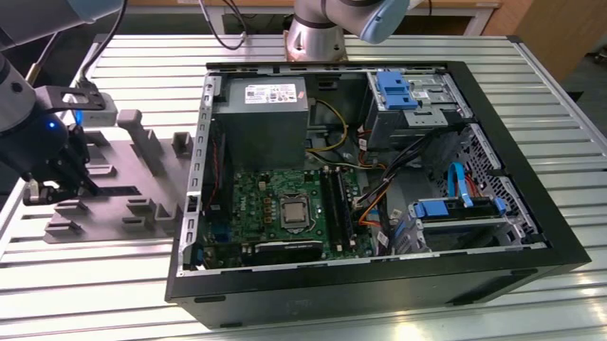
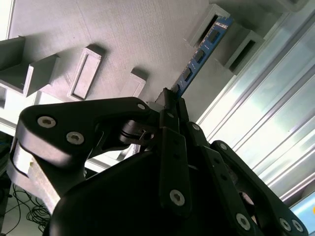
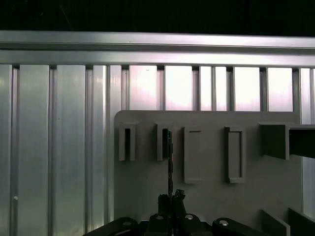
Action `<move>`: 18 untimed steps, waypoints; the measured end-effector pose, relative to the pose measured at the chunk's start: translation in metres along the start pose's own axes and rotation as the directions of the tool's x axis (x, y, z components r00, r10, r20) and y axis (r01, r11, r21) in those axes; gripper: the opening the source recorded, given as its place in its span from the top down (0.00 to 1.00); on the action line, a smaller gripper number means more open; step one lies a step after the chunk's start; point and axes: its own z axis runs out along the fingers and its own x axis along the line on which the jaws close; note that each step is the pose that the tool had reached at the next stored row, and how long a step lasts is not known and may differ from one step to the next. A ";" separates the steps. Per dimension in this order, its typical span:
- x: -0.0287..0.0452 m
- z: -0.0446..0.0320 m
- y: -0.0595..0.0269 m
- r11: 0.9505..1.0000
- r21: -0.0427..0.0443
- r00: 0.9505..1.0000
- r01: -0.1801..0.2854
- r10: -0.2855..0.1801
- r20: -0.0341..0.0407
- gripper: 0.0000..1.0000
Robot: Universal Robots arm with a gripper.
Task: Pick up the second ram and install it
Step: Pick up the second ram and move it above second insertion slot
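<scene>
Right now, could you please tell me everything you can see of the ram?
The ram is a thin, narrow blue circuit-board stick with small dark chips along its face. In the second wrist view the hand pinches its near end, while its far end seems to be free above the grey tray.

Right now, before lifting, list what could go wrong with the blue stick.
The jaws pinch the second ram at one end while its far end is free above the grey tray; a tilted lift could knock or bend it.
Gripped so near the end, it may pivot.
Loose cables lie beside the motherboard sockets and might snag it.
</scene>
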 end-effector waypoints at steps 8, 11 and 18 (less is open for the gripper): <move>-0.0001 -0.0017 0.0000 1.000 0.000 1.000 0.000 0.000 0.000 0.86; -0.0001 -0.0023 0.0000 1.000 0.000 1.000 0.000 0.000 0.000 0.86; -0.0002 -0.0038 0.0000 1.000 0.000 1.000 0.000 0.000 0.000 0.86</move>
